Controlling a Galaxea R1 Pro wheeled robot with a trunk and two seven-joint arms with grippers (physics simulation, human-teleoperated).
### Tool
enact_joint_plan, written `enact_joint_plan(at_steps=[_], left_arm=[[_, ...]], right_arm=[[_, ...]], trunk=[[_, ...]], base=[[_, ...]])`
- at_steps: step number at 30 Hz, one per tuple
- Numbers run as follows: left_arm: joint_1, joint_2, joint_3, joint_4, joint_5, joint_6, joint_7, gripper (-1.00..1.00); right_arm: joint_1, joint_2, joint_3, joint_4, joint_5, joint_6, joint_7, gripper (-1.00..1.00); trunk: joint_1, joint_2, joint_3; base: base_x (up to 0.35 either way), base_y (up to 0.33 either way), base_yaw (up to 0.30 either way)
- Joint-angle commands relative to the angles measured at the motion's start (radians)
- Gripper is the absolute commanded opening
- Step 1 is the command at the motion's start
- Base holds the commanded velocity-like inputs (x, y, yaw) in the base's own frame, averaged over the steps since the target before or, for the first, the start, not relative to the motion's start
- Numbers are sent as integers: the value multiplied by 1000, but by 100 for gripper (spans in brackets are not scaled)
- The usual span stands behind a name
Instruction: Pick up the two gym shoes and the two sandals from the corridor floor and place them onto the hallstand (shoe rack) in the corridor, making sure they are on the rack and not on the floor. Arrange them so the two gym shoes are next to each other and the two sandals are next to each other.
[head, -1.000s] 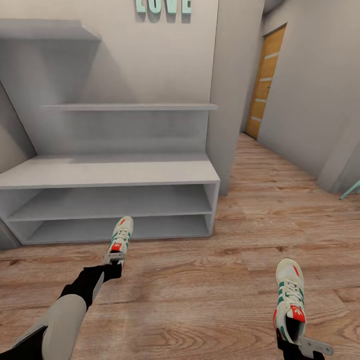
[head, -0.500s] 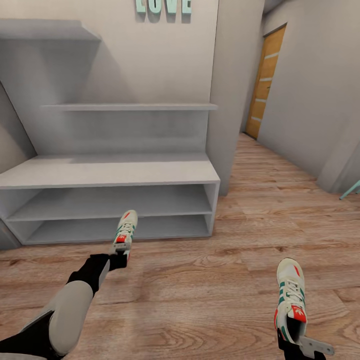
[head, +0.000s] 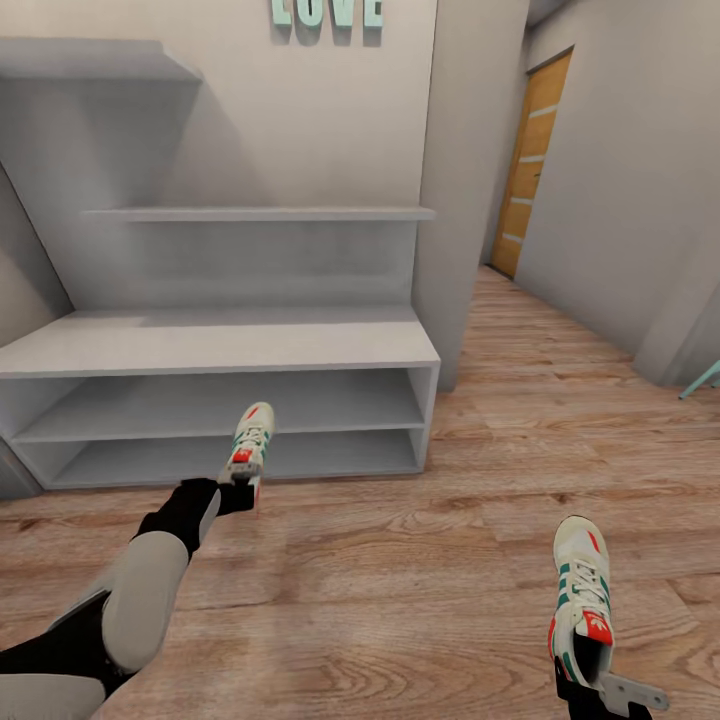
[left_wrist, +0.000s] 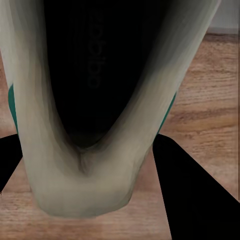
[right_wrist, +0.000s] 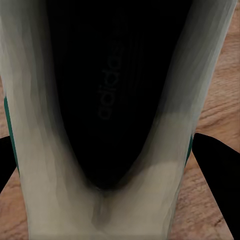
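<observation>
My left gripper (head: 240, 488) is shut on the heel of one cream-white gym shoe (head: 251, 443), held toe-forward just in front of the hallstand's lower open compartments. The pale grey hallstand (head: 220, 342) fills the left half of the head view, and its shelves are bare. My right gripper (head: 596, 686) is shut on the heel of the other gym shoe (head: 582, 590), low at the right over the corridor floor (head: 400, 580). Each wrist view looks into the dark opening of a held shoe (left_wrist: 80, 190) (right_wrist: 100, 210), with black fingers (left_wrist: 200, 200) (right_wrist: 220, 165) beside it. The sandals are out of view.
A grey wall pillar (head: 470, 200) stands right of the hallstand. The corridor runs past it to a wooden door (head: 530, 160). A teal object (head: 706, 378) pokes in at the right edge. Teal letters (head: 325, 12) hang on the wall above.
My left arm has reached forward, carrying its gym shoe closer to the hallstand's lower compartments. The right arm and its shoe have stayed put.
</observation>
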Motion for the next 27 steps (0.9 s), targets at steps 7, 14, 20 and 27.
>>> enact_joint_plan(at_steps=[7, 14, 20, 27], left_arm=[[-69, -1, 8, -5, -12, 171, -11, -100], [-65, 0, 7, -5, -12, 171, -11, -100], [-63, 0, 7, -5, -12, 170, -11, -100], [-62, 0, 6, -5, -11, 170, -11, -100]], right_arm=[[0, 0, 0, 1, 1, -3, -2, -100], [0, 0, 0, 1, 1, -3, -2, -100], [0, 0, 0, 1, 1, -3, -2, -100], [0, 0, 0, 1, 1, -3, -2, -100]], trunk=[[0, 0, -1], [0, 0, -1], [0, 0, -1], [0, 0, -1]], base=[[145, 0, 0], [310, 0, 0], [331, 0, 0], [335, -28, 0]])
